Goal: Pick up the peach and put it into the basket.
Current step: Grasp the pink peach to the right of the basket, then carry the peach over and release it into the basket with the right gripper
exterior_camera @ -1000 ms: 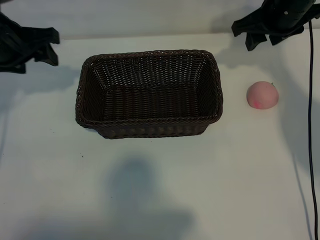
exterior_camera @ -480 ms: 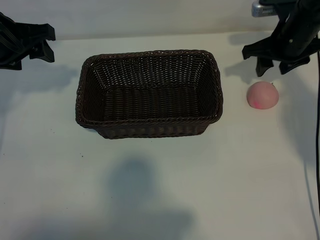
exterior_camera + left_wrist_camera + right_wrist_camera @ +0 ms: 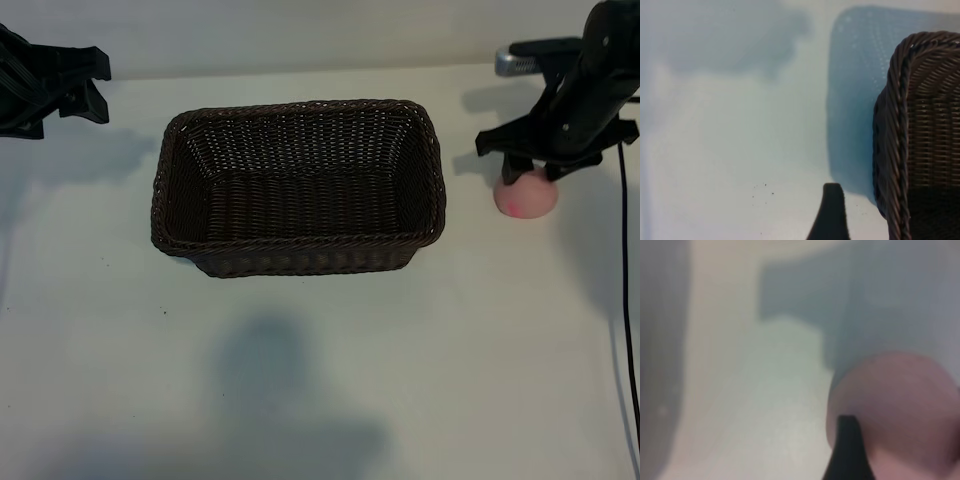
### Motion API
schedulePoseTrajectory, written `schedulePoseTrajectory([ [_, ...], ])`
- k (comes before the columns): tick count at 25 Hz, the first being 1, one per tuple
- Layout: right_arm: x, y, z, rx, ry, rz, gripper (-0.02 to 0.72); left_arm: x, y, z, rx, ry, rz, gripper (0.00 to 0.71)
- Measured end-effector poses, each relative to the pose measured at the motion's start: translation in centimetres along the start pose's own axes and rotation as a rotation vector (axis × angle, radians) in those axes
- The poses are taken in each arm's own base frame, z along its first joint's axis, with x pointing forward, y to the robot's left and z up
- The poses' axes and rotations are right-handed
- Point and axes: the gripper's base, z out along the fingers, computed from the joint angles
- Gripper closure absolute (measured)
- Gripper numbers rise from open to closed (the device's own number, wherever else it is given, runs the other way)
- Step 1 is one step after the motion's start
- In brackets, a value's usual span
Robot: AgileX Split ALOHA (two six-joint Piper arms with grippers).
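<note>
The peach, small, round and pale pink, lies on the white table to the right of the basket, a large dark brown wicker one with nothing in it. My right gripper hangs directly over the peach, open, its fingers down on either side of the fruit's top and hiding its upper part. In the right wrist view the peach fills the near corner, right beside one dark finger. My left gripper is parked open at the far left, clear of the basket's corner.
A black cable runs down the table's right edge past the peach. A broad shadow lies on the table in front of the basket. Bare white table surrounds the basket on all sides.
My right arm has come down from the far right corner toward the table's front, ending over the peach. The left arm shifted slightly, then stayed still. Peach and basket have not moved.
</note>
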Motion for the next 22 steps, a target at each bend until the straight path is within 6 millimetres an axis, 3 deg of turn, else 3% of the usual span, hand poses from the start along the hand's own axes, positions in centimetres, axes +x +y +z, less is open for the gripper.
schedulePoseTrajectory([
  [2, 0.1, -0.1, 0.9, 0.000, 0.015, 0.004, 0.288, 0.0, 0.0, 0.0, 0.000, -0.003, 0.000, 0.117],
  [5, 0.2, 0.0, 0.9, -0.002, 0.018, 0.006, 0.546, -0.1, 0.0, 0.0, 0.001, -0.006, 0.000, 0.117],
  [7, 0.0, 0.0, 0.7, -0.003, 0.019, 0.006, 0.631, -0.1, 0.0, 0.0, 0.001, -0.010, 0.000, 0.117],
  [14, -1.4, 0.4, -1.5, -0.012, 0.078, -0.001, 0.662, -0.1, 0.0, 0.0, 0.001, -0.010, 0.000, 0.117],
  [22, -4.1, 1.4, -7.8, -0.033, 0.051, -0.024, 0.662, -0.1, 0.0, 0.0, 0.000, -0.010, 0.001, 0.119],
])
